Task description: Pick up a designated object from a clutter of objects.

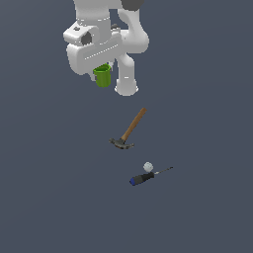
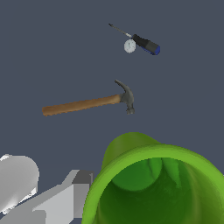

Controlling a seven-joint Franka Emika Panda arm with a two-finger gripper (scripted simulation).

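The bright green cup (image 1: 103,75) hangs under my gripper (image 1: 102,70), well above the grey floor and at the back of the exterior view. The jaws are shut on it and are mostly hidden by the white hand. In the wrist view the cup (image 2: 148,183) fills the near corner with its open mouth towards the camera. One grey finger (image 2: 78,189) presses on its outer wall, and the other finger is hidden behind the cup.
A wooden-handled hammer (image 1: 128,131) lies on the floor in front of the cup; it also shows in the wrist view (image 2: 87,104). Nearer the front lie a black-and-blue screwdriver (image 1: 144,177) and a small white ball (image 1: 147,166) touching it. The arm's white base link (image 1: 126,79) stands beside the cup.
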